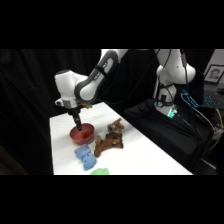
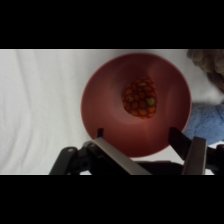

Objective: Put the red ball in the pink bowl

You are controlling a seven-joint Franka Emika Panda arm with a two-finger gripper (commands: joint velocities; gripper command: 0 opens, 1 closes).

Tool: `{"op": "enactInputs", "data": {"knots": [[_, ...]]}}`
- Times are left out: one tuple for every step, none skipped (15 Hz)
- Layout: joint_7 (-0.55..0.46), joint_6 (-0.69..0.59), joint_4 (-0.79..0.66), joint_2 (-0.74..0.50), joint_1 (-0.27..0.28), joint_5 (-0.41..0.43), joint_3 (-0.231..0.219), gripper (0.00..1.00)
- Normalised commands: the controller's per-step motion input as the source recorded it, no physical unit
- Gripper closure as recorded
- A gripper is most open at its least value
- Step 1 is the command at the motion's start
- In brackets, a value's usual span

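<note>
Gripper [image 2: 137, 137]: two fingers spread apart, empty, poised directly above the round shallow salmon-pink bowl [image 2: 105, 95]. Small orange-red ball with lighter specks [image 2: 140, 97]: lying inside the bowl, free of the fingers. Bowl [image 1: 83, 132]: on the white table [image 1: 145, 157], left part. Blue lumpy block [image 1: 85, 156]: just near of the bowl. Brown lumpy figure [image 1: 111, 138]: just right of the bowl.

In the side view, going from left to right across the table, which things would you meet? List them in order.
Pink bowl with the gripper over it → brown lumpy figure. The blue lumpy block and a green thing lie nearer the camera and overlap these in the order, so they are left out.
</note>
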Motion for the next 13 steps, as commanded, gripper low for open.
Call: {"op": "enactInputs", "data": {"knots": [[0.1,-0.25,-0.07,-0.33,0.095,-0.101,-0.055,0.0],[0.1,-0.27,-0.11,-0.37,0.102,-0.114,-0.062,0.0],[0.09,-0.28,-0.13,-0.4,0.095,-0.109,-0.058,0.0],[0.09,-0.31,-0.13,-0.4,0.089,-0.096,-0.053,0.0],[0.12,-0.34,-0.11,-0.39,0.101,-0.118,-0.072,0.0],[0.13,-0.33,-0.1,-0.38,0.1,-0.125,-0.075,0.0],[0.12,-0.35,-0.09,-0.36,0.096,-0.119,-0.07,0.0],[0.14,-0.34,-0.07,-0.33,0.101,-0.128,-0.078,0.0],[0.12,-0.32,-0.06,-0.31,0.092,-0.12,-0.073,0.0],[0.11,-0.29,-0.05,-0.29,0.085,-0.12,-0.071,0.0],[0.1,-0.26,-0.04,-0.28,0.08,-0.122,-0.07,0.0],[0.08,-0.23,-0.05,-0.27,0.069,-0.103,-0.062,0.0],[0.06,-0.21,-0.06,-0.27,0.056,-0.083,-0.055,0.0]]}}
